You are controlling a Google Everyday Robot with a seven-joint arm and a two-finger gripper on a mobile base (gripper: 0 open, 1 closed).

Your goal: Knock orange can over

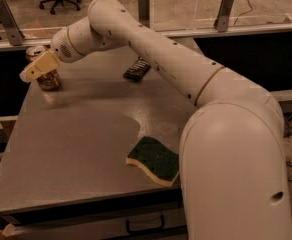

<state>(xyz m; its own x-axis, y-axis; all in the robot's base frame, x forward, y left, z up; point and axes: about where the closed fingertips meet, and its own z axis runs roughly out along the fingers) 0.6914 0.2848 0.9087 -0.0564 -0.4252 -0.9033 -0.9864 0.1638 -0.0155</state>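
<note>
The robot's pale, wedge-shaped gripper hung at the far left corner of the flat grey metal table. Its tan fingers were wide open. The small orange-gold drink can with a silver top stood directly behind the fingers, seemingly touching them, its middle hidden by them. The flat black bar-shaped wrapper lay well to the right of the fingers. The dark green sponge with a yellow underside lay far from them, near the front edge.
</note>
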